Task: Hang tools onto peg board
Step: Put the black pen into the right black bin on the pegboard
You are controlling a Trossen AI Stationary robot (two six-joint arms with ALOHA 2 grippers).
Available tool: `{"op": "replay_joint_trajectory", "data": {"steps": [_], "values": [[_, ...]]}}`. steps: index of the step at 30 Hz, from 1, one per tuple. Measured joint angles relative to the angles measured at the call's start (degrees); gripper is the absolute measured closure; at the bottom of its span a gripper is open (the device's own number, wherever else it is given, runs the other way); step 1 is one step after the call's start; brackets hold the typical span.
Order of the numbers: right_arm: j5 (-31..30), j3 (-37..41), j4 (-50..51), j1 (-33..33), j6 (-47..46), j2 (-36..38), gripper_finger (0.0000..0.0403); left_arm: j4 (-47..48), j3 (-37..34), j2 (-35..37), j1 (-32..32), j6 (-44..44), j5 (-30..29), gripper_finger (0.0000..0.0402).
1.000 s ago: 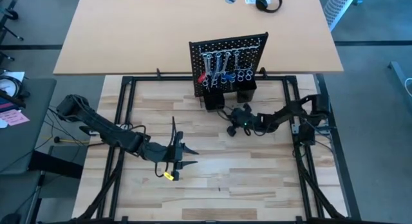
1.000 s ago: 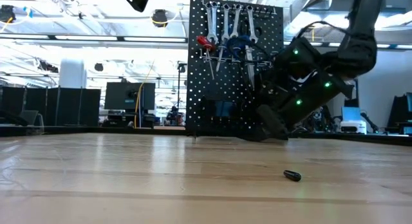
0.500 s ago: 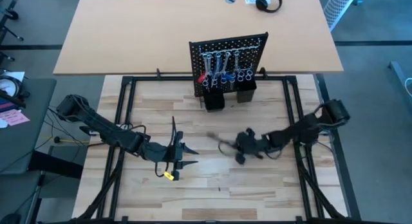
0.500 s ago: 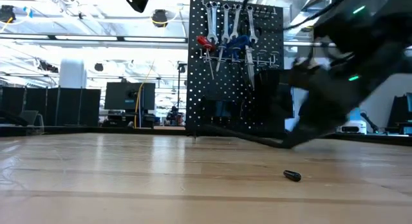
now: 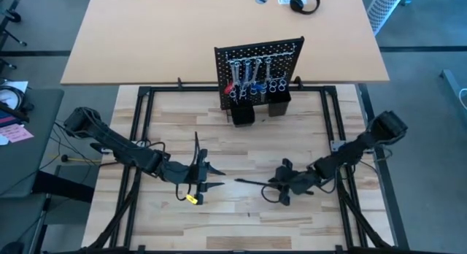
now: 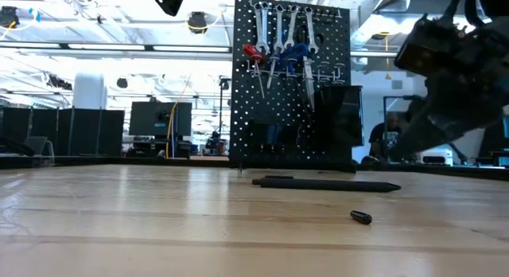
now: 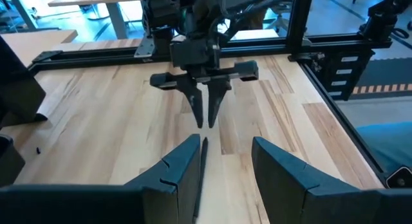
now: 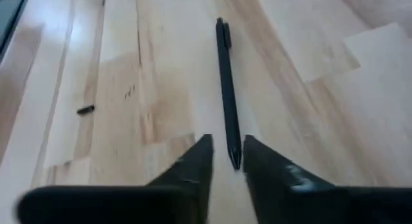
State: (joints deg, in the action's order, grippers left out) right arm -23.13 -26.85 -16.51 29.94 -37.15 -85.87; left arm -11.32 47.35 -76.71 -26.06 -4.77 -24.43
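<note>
**While rod lies loose on table, both pincers stand open**

Where the two arms face each other across the near half of the wooden table, a thin black rod lies flat on the boards between them. The right gripper sits low at one end of the rod. Its fingers are parted only narrowly, and the rod's tip lies at the gap without being clamped. The left gripper is held well above the table near the other end with its fingers partly open. That end of the rod lies well below them, gripped by neither.

The peg board stands upright at the far edge of the table, well apart from both grippers. Hanging tools are noted on it: silver wrenches, plus red-handled and blue-handled items. Two black cups sit at its base. A small black piece lies loose on the table, nearer the low camera than the rod.
</note>
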Motion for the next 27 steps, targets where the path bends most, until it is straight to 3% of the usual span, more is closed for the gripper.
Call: {"op": "replay_joint_trajectory", "data": {"steps": [6, 10, 13, 16, 21, 27], "values": [[-0.61, -0.03, -2.48, -0.86, 1.79, 0.94, 0.0225, -0.01, 0.00, 0.00, 0.00, -0.01, 0.00, 0.0267], [-0.74, -1.37, -15.36, -3.68, 8.96, -4.28, 0.0181, -0.12, 0.00, 0.00, 0.00, 0.28, -0.01, 0.0267], [0.63, -5.99, -18.37, -6.59, 15.14, -10.12, 0.0169, -0.23, 0.00, 0.00, 0.00, 0.28, -0.02, 0.0267], [1.83, -12.07, -15.48, -9.26, 19.22, -16.52, 0.0171, -0.25, 0.00, 0.00, 0.00, 0.23, -0.02, 0.0267], [9.26, -20.88, -4.03, -12.30, 22.03, -24.30, 0.0201, -0.19, 0.00, -0.02, 0.00, 0.10, -0.02, 0.0267], [9.03, -23.90, 3.11, -11.91, 20.77, -28.19, 0.0302, -0.08, 0.00, -0.02, 0.00, 0.01, 0.02, 0.0267]]}}
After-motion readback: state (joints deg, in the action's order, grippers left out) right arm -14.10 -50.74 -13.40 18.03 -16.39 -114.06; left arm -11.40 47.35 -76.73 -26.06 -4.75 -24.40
